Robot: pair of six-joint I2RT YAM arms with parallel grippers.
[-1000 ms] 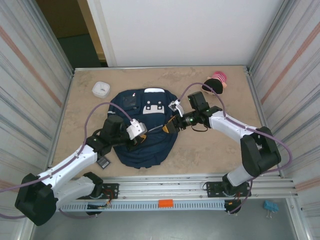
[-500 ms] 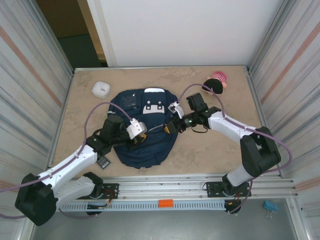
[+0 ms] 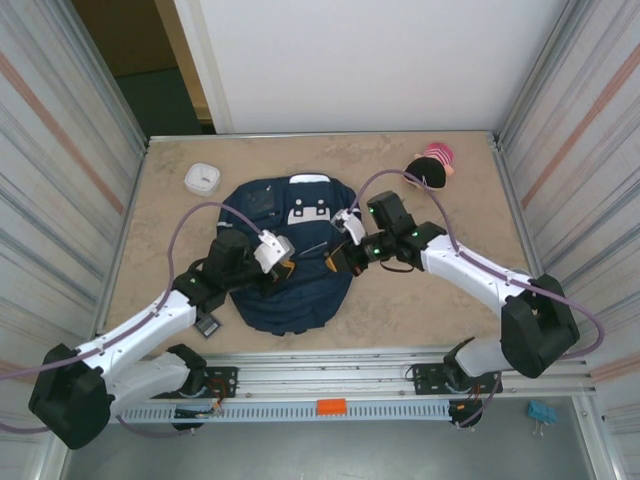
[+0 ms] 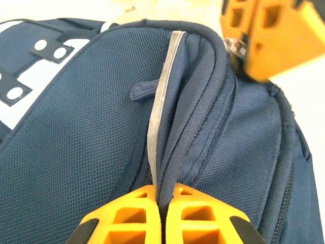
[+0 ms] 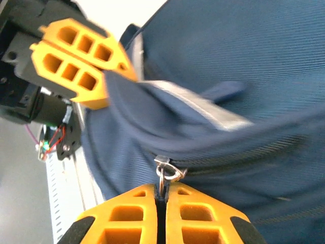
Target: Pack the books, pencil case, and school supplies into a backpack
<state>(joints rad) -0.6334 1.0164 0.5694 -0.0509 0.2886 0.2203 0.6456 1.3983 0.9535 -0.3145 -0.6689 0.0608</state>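
The navy backpack [image 3: 290, 285] lies flat in the middle of the table. My left gripper [image 3: 287, 266] is shut on a raised fold of its fabric [image 4: 170, 152], beside a pale stripe [image 4: 161, 96]. My right gripper [image 3: 334, 262] comes from the right and is shut on the metal zipper pull [image 5: 166, 169] of the backpack [image 5: 244, 61]. The two grippers sit close together, and each one's orange fingers [image 4: 269, 30] [image 5: 76, 61] show in the other's wrist view. A flat black rectangle [image 3: 207, 324] of the school supplies lies under my left arm. The books are hidden.
A small white rounded square [image 3: 202, 179] lies at the back left. The pencil case [image 3: 432, 165], pink and black, rests at the back right. Metal walls [image 3: 60, 200] close in both sides, and the rail [image 3: 330, 375] runs along the near edge.
My right gripper has closed on the zipper pull. The left gripper keeps its hold on the fabric fold.
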